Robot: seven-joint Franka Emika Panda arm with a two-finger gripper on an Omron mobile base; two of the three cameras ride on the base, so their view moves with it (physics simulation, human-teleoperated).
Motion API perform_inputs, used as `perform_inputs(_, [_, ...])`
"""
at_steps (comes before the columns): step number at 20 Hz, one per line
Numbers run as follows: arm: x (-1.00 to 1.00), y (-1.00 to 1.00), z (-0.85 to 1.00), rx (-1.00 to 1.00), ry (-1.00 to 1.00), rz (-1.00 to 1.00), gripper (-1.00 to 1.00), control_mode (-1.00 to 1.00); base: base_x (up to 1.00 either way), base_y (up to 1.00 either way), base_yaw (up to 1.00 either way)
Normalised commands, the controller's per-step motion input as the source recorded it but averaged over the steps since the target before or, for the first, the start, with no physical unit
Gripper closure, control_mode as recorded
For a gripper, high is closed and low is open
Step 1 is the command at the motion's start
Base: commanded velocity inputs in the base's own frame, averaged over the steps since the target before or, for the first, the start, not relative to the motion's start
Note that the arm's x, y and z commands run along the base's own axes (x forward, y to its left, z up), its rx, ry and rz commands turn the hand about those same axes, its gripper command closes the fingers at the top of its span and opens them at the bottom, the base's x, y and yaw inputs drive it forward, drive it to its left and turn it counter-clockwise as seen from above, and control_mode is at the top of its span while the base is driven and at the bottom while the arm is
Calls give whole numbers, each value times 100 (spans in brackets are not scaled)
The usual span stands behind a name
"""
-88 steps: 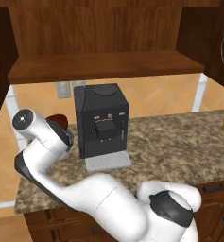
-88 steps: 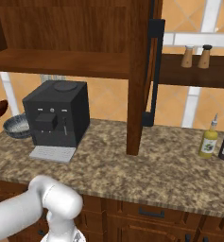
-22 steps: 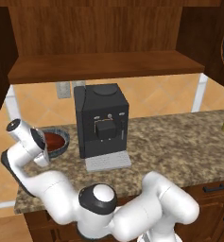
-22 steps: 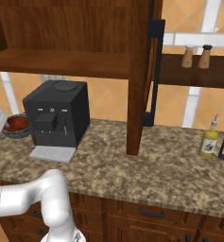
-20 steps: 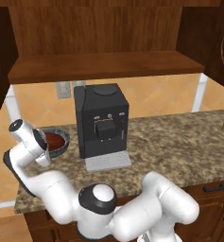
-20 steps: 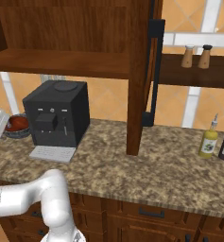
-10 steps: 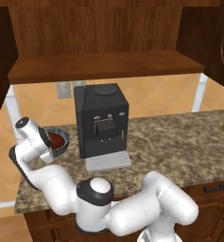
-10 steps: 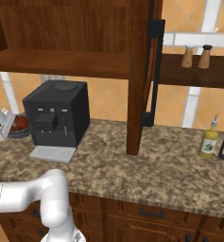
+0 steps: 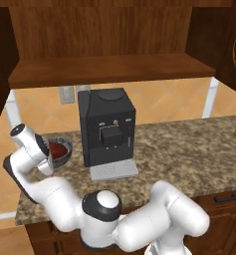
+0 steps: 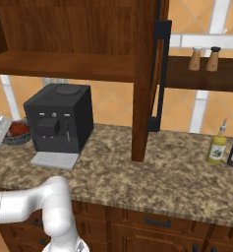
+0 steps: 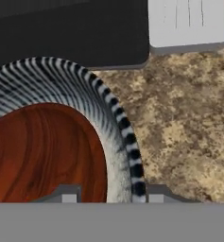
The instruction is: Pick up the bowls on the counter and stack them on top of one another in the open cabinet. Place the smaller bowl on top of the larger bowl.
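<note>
At far left of the left base view, the smaller bowl (image 9: 59, 148), reddish-brown, sits inside the larger bowl (image 9: 64, 155), both on the speckled surface (image 9: 189, 154) just beside the black coffee machine (image 9: 106, 127). The arm's white wrist covers the bowls' left part, and the claw itself is hidden behind it. Above, the cabinet (image 9: 109, 69) shelf carries nothing visible.

Right base view: the nested bowls lie at the left edge, the smaller bowl (image 10: 18, 129) in the larger bowl (image 10: 15, 139), left of the coffee machine (image 10: 59, 118). The hand's white casing overlaps them. Two bottles (image 10: 225, 146) stand close together at far right on the surface (image 10: 162, 172).

Hand view: claw (image 11: 107, 193) tips straddle the rim of the larger bowl (image 11: 104, 113), one finger (image 11: 66, 193) inside over the smaller bowl (image 11: 42, 151), one outside over the surface (image 11: 184, 127). The jaws stand apart; whether they press the rim cannot be told.
</note>
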Motion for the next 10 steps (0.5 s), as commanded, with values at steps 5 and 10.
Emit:
perform_inputs(5, [-100,0,69,2,-22,-5,100,-100,0,0,0])
perform_inputs(10, [-100,-4,100,0,-33,-1,100,-100,0,0,0])
